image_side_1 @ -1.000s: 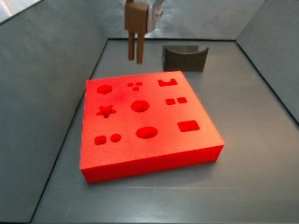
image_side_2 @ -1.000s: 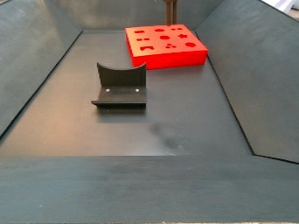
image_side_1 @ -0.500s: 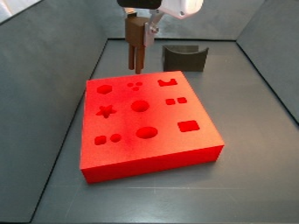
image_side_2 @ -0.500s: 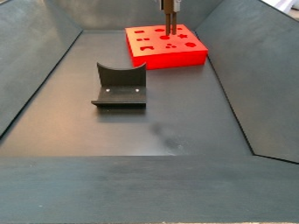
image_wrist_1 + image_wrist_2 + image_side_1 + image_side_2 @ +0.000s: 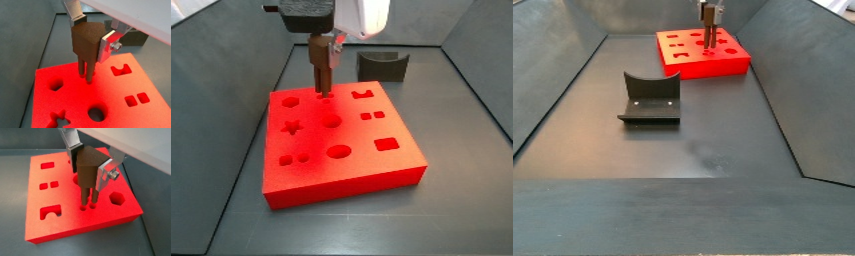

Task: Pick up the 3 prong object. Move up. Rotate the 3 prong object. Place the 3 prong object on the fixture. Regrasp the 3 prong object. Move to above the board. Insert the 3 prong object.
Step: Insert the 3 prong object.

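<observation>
Lowered since a second ago: gripper (image 5: 90,168) fingers (image 5: 103,174) clamping one 3 prong object (image 5: 87,169), prongs just above three small holes of one board (image 5: 63,220); one fixture (image 5: 649,98) apart, nearer.

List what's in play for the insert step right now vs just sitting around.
In play:
- gripper, above the board, shut on the 3 prong object
- board; prongs are at its three small holes

Idle:
- fixture, on the floor away from the board, nothing on it
</observation>
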